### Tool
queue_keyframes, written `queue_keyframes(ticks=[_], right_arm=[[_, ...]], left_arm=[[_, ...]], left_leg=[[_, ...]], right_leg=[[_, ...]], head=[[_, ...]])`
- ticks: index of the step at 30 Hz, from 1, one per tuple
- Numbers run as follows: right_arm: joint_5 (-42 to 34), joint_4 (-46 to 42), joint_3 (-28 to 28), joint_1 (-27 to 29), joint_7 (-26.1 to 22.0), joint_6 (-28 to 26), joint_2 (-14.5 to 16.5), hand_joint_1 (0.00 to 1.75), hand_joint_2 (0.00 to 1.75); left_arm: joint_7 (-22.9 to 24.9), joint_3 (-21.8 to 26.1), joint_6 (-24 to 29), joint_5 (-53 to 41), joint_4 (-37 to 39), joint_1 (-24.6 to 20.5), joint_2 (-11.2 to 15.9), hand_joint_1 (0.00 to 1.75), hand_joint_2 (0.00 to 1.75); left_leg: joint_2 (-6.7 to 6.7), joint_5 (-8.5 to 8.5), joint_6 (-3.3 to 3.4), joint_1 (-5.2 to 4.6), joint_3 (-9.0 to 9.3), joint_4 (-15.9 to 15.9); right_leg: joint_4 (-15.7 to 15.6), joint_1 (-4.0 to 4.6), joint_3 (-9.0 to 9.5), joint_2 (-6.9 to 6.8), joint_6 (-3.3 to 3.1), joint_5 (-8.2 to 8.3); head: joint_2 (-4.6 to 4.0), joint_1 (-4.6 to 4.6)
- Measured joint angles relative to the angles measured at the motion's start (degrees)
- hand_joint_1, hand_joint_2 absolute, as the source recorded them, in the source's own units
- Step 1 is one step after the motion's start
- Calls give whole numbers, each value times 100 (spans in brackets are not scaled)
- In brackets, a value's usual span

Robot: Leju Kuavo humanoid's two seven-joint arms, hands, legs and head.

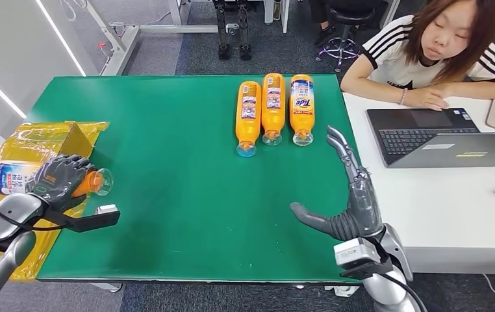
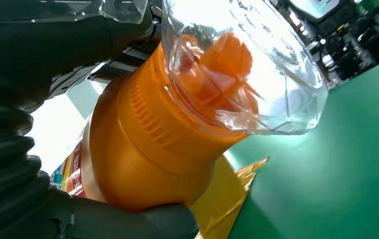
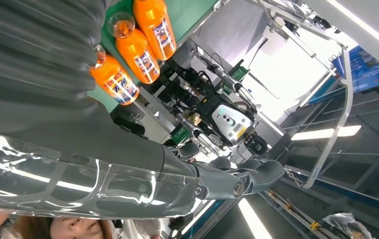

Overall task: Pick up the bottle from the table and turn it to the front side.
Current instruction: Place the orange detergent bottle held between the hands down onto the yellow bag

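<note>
Your left hand (image 1: 60,177) grips the detergent bottle (image 1: 11,177) at the yellow bag; pickup under way, turning left. Right hand (image 1: 349,195) released, idle.

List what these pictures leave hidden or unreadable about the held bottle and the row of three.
- Held bottle: the left hand covers its middle in the head view; the left wrist view crops its label.
- Three bottles: label print too small in the head view.
- Right hand: palm side turned away.

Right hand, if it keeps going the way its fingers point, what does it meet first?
Probably the rightmost bottle in the row of three; the right hand points up the green table toward its labelled body, though depth is unclear.
</note>
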Motion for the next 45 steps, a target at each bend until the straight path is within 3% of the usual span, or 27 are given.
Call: queue_keyframes(ticks=[6, 13, 23, 27, 45], right_arm=[[58, -20, 2, -23, 52, 48, 0, 0, 175], [20, -20, 1, -52, 133, 53, 0, 0, 175], [-81, 54, -1, -68, 54, 94, -4, 0, 175], [-80, 122, 15, -150, 44, 121, -4, 0, 175], [-148, 185, 140, -373, 125, 211, -4, 0, 175]], left_arm=[[-40, -205, -80, 27, 332, -413, -321, 175, 175], [118, -499, -154, 41, 1724, -937, -767, 175, 175], [547, -567, -158, -23, 3167, -986, -885, 175, 175], [512, -565, -138, -17, 3337, -997, -899, 4, 175], [-489, -468, 464, 1138, 2538, -815, -1009, 0, 175]], left_leg=[[-1, 0, 0, 0, 0, 0], [14, 0, 0, 0, 3, 0], [12, -2, -2, 1, 1, -3], [4, -1, -1, -1, 5, -4], [0, 1, -1, 0, 8, -2]], right_leg=[[0, 0, 0, 0, 0, 1], [2, 0, -1, 14, -1, 3], [2, 0, -2, 12, -2, 0], [2, 0, 6, 6, -1, 0], [2, 0, 8, 1, -1, 1]], head=[[0, -1], [0, -1], [0, 0], [0, 0], [0, -1]])
